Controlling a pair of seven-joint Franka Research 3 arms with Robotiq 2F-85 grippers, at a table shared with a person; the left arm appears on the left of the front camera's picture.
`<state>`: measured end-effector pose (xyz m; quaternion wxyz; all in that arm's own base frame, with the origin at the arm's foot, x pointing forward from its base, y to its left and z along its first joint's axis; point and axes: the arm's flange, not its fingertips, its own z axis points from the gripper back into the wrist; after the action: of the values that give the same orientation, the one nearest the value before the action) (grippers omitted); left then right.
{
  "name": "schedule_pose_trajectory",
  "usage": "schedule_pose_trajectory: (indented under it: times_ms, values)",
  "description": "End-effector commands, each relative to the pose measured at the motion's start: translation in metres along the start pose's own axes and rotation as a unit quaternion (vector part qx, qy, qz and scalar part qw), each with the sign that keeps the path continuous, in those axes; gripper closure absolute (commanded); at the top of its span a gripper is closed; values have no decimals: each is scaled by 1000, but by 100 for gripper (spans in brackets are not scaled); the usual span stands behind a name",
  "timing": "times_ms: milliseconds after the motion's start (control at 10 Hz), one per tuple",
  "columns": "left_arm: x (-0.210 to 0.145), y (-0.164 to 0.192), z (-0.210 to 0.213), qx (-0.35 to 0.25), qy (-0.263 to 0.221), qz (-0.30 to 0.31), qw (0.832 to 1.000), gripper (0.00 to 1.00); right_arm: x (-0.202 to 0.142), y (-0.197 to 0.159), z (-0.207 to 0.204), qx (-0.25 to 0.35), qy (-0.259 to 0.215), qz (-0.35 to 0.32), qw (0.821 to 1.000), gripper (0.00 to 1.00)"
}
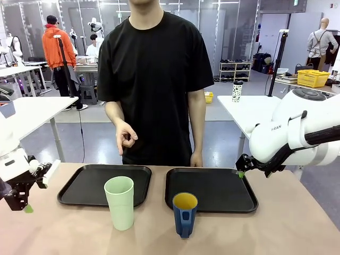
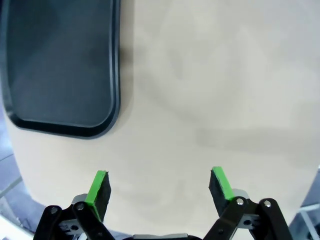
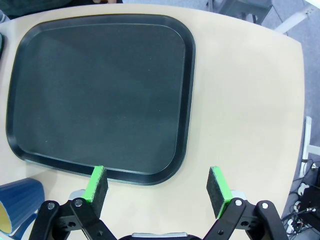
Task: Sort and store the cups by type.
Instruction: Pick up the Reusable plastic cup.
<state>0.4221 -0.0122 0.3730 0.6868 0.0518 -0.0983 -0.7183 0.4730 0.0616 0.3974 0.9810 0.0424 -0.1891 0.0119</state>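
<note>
Nearest you, a smooth green tumbler [image 1: 119, 202] stands before the left tray [image 1: 85, 187], a blue handled mug [image 1: 185, 213] before the right tray [image 1: 223, 190]. Your left gripper [image 2: 160, 186] and right gripper [image 3: 159, 185] gape wide.

I am looking at a pale green tumbler [image 1: 119, 204], plain all over, standing left of a dark blue mug [image 1: 184, 219] that is showing a yellow inside. Just beyond them, the left tray [image 1: 85, 186] and the right tray [image 1: 212, 188] are both lying matte black on a table [image 1: 297, 223] that is reading pale beige. The left gripper [image 2: 160, 182] and the right gripper [image 3: 159, 180] are showing black links with bright green pads [image 2: 96, 189]. The right arm [image 1: 287, 133] is gleaming glossy white. The person at the far side is wearing a plain black T-shirt [image 1: 154, 69]. Far right, I am picking out a white cup [image 1: 237, 91] with black speckles and a yellow crate [image 1: 313, 78].
</note>
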Motion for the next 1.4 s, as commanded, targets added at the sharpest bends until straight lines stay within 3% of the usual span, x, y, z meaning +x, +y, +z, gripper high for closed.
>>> schedule_pose_trajectory:
  times_ms: [0,400,600,700,900,1300]
  values:
    - [-5,0,-14,1,-48,-6,999,0,-1,0,-1,1,0,-1,1000,0]
    - [-22,-1,-26,-19,-230,-8,973,0,-1,0,-1,1,0,-1,1000,0]
    - [-35,1,-32,-20,-332,-13,943,0,-1,0,-1,1,0,-1,1000,0]
    - [-40,3,-36,-13,-350,-8,937,0,-1,0,-1,1,0,-1,1000,0]
    - [-46,5,-51,-14,-434,0,901,0,-1,0,-1,1,0,-1,1000,0]
    - [-55,9,-72,9,-557,22,830,0,-1,0,-1,1,0,-1,1000,0]
